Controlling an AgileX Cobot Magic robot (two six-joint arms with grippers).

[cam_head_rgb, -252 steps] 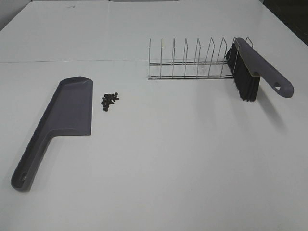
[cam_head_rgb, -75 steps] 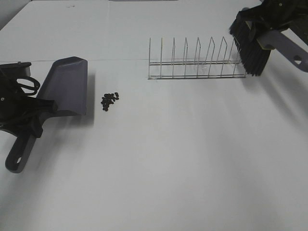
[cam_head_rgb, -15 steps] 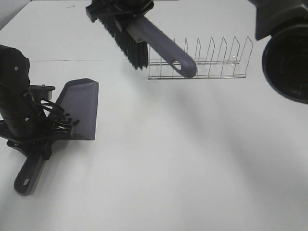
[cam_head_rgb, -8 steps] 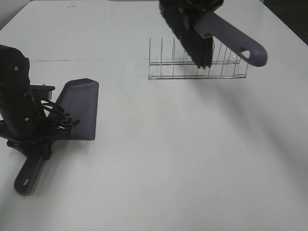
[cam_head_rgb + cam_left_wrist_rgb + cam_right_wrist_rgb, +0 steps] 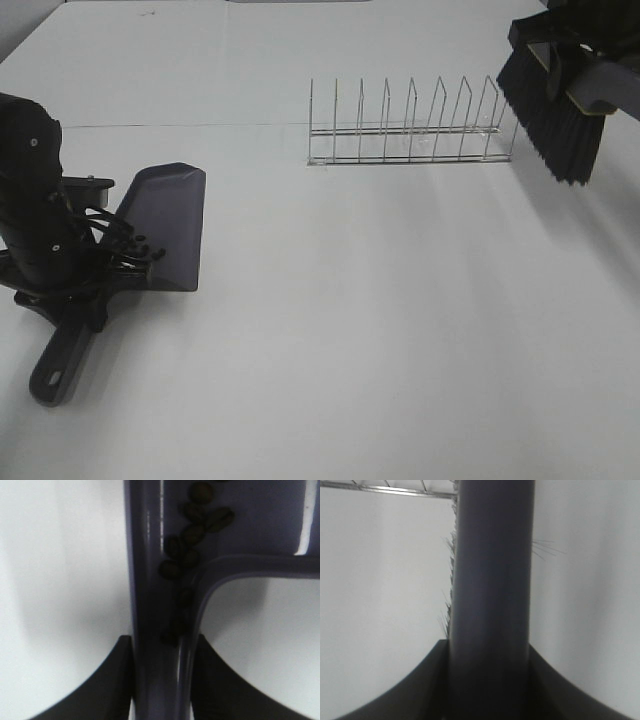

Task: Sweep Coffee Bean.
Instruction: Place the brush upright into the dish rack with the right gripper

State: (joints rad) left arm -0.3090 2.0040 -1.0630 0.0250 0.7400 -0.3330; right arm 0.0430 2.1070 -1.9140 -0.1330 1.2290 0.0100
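The grey dustpan (image 5: 168, 222) lies on the white table at the left. My left gripper (image 5: 92, 288) is shut on its handle (image 5: 157, 630). In the left wrist view several coffee beans (image 5: 192, 535) lie inside the pan where it meets the handle, between my gripper (image 5: 161, 647) and the pan's floor. No beans show on the table in the high view. My right gripper (image 5: 588, 35) is shut on the grey brush handle (image 5: 492, 580) and holds the black-bristled brush (image 5: 552, 120) in the air at the far right, past the rack's right end.
A wire rack (image 5: 410, 132) stands at the back middle of the table; a corner of it shows in the right wrist view (image 5: 385, 489). The dustpan handle's end (image 5: 52, 372) points toward the front left.
My right gripper has carried the brush from above the dustpan's side, across over the rack, to the far right. The left gripper and dustpan have also moved.
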